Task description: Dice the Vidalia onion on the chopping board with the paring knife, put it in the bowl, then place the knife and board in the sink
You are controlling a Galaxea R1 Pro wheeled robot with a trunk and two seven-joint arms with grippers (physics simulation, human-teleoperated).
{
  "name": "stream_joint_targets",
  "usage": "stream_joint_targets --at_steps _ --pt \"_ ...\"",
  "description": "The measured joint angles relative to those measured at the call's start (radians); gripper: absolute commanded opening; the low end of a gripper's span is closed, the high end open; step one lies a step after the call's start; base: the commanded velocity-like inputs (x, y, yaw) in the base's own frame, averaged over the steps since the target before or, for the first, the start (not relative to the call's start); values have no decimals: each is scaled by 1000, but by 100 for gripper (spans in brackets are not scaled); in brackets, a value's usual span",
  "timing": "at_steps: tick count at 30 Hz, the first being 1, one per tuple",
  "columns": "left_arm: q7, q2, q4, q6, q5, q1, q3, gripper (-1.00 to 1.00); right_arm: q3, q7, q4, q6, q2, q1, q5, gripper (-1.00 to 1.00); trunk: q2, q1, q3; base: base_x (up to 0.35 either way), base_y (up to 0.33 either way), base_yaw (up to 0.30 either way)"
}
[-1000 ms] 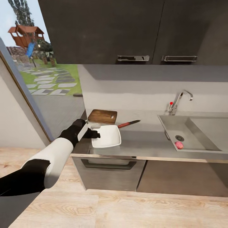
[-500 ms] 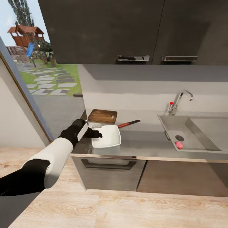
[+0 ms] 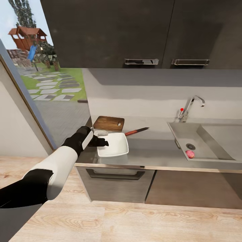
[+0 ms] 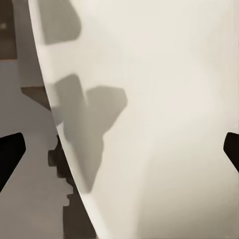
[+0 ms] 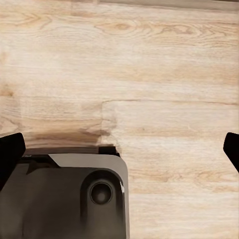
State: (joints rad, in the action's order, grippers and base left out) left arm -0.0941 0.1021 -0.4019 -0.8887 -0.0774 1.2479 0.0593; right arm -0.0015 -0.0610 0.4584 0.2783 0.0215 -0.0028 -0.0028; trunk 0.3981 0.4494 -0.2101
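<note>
Grey countertop (image 3: pixel 158 151) is occupied by the white bowl (image 3: pixel 114 144), whose near-left rim is straddled by the spread left gripper (image 3: pixel 99 138); no writing is legible.

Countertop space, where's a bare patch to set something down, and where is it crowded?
The countertop is bare between the bowl and the sink, in front of the paring knife. The left end is crowded: chopping board, bowl and the left pincer at the bowl's left rim sit packed together. The Vidalia onion sits in the sink.
</note>
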Motion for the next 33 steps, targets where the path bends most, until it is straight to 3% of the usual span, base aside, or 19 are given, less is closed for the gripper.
stream_joint_targets --at_steps 33 --pt "-1 -8 -2 0 0 0 -1 100 0 0 0 0 0 0 0 100 0 0 -3 0 11 0"
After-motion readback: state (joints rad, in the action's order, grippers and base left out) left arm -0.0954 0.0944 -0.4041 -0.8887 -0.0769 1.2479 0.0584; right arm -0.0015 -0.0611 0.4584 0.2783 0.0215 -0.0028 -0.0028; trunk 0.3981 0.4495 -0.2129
